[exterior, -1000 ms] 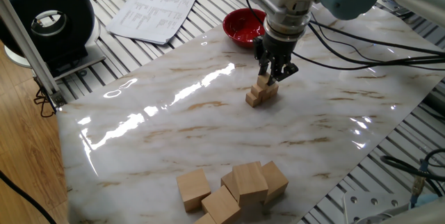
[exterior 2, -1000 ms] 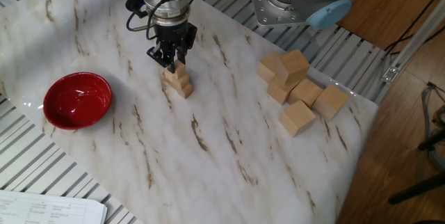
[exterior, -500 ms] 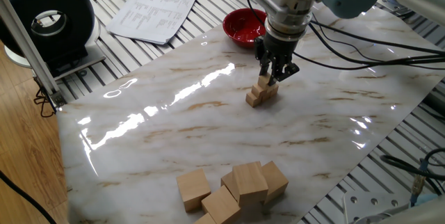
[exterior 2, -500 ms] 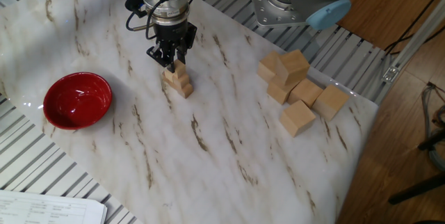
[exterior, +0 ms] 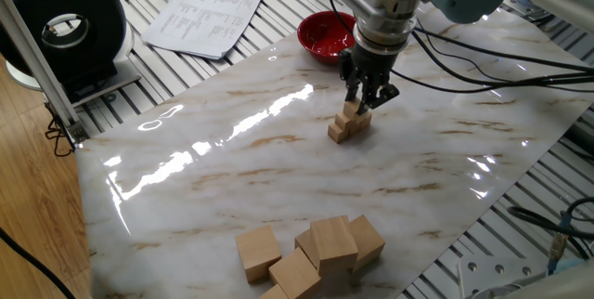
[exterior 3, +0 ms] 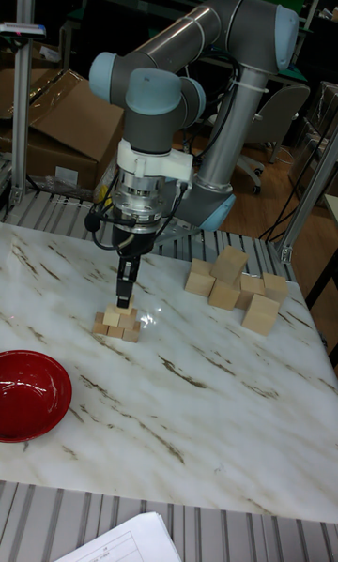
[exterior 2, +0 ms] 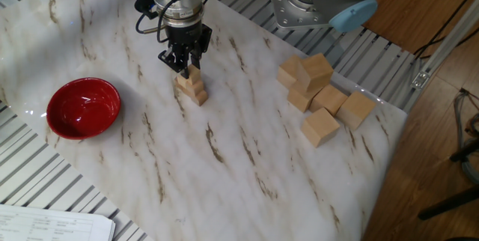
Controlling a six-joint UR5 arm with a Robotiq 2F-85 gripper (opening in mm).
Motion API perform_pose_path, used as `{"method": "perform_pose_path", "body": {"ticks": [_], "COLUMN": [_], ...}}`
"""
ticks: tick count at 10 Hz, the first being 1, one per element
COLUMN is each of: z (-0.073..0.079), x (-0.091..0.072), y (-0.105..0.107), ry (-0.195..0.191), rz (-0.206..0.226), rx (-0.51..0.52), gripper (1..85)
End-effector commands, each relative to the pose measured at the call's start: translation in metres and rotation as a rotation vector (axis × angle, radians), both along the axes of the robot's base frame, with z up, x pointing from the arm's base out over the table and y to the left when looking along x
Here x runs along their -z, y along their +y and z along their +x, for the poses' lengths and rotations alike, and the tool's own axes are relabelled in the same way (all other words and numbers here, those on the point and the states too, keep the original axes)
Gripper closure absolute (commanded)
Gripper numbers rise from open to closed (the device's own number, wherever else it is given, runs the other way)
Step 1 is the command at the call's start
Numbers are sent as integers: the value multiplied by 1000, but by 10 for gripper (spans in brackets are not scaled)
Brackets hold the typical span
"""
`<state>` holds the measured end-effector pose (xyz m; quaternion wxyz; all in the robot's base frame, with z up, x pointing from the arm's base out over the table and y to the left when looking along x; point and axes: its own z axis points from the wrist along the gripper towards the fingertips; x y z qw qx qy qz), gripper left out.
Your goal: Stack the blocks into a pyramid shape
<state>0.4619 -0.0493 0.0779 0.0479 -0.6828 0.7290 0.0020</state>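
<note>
My gripper hangs straight down over a small pile of blocks just right of centre in one fixed view, on a white marble-patterned table. My fingers close in around the top block of the pile, which in the other fixed view sits in the upper left part of the frame; whether I am pinching it or have just let go, I cannot tell, since the fingertips hide the contact. In the tall fixed view the pile sits left of centre and reads as a stepped heap: a wider bottom row, fewer blocks above it, and one at the peak between my fingers. I cannot count the blocks exactly, as they are small and partly hidden. I judge the pyramid to be nearly or fully built, with only the release of the top block and a clean lift away remaining, if no loose small blocks are left; I see none lying apart on the table. A red bowl rests near the table's far edge, at upper centre in one fixed view. A cluster of much larger wooden cubes lies well apart at the bottom of that view.
</note>
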Motion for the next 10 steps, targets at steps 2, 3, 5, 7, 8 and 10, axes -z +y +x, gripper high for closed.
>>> {"method": "perform_pose_path", "body": {"ticks": [2,3,5,7,8,10], "z": [3,3,2,3,3,2], "x": [-1,-3,-5,-4,-4,-4], "y": [2,-1,-5,-3,-2,-4], "ry": [-9,-9,-5,-5,-5,-2], "rz": [21,21,21,28,29,23], "rx": [-11,-11,-11,-8,-10,-15], "gripper": [560,547,537,520,513,503]}}
